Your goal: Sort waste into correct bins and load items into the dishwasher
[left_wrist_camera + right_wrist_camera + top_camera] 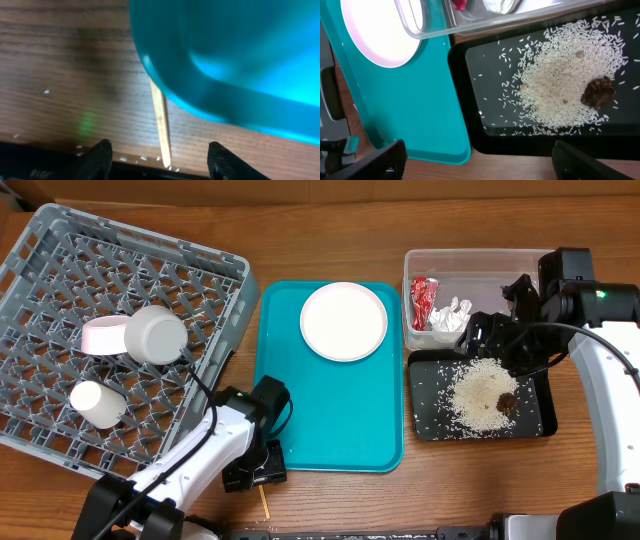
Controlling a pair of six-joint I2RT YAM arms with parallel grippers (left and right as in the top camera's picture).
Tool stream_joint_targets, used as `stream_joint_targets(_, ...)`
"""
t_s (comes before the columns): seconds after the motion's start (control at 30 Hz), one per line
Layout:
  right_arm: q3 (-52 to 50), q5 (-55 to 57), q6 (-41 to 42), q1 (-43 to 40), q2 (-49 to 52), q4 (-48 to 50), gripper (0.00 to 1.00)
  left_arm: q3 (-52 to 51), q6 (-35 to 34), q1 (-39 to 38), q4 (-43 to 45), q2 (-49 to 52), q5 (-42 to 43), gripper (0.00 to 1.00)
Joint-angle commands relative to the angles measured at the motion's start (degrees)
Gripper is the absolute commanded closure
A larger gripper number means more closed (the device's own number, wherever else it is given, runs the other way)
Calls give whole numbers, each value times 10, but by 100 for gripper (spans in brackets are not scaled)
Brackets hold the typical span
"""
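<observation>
A thin wooden chopstick (pixel 161 120) lies on the table by the teal tray's front-left corner, its tip (pixel 265 502) showing in the overhead view. My left gripper (pixel 160 165) (pixel 256 472) hangs low over it, open, with the stick between the fingers and touching neither. The round white plate (pixel 343 320) sits on the teal tray. A pink bowl (pixel 103 335), a white bowl (pixel 157 333) and a cup (pixel 98 404) lie in the grey dish rack (pixel 60 250). My right gripper (pixel 490 340) (pixel 480 165) is open and empty above the black tray (pixel 485 135), which holds rice (pixel 560 85) and a brown lump (pixel 598 92).
The clear tub (pixel 470 258) behind the black tray holds a red-and-white wrapper (pixel 422 302) and a crumpled tissue (pixel 450 317). The teal tray (pixel 330 410) fills the table's middle. A few rice grains (pixel 142 158) lie on the wood near the left fingers, close to the table's front edge.
</observation>
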Motion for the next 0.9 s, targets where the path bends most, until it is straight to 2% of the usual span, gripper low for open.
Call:
stream_joint_targets(0.0,15,1,0,0,-16,1,6,-21,-23,-3,22,1,19,35)
stream_joint_targets(0.03,15,1,0,0,-16,1,6,-31,-27,-3,35,1,18,33)
stream_joint_targets(0.23,15,1,0,0,-16,1,6,-53,-28,-3,69,1,18,33)
stream_joint_targets(0.33,15,1,0,0,-16,1,6,-53,-27,-3,74,1,19,18)
stream_joint_targets(0.47,15,1,0,0,-16,1,6,-53,-27,-3,81,1,27,11)
stream_joint_targets(0.6,15,1,0,0,-16,0,6,-55,-47,-3,86,1,29,9)
stream_joint_targets(0.67,15,1,0,0,-16,0,6,-56,-55,-3,89,1,32,0)
stream_joint_targets(0.87,15,1,0,0,-16,-2,5,-57,-44,-3,101,1,45,0)
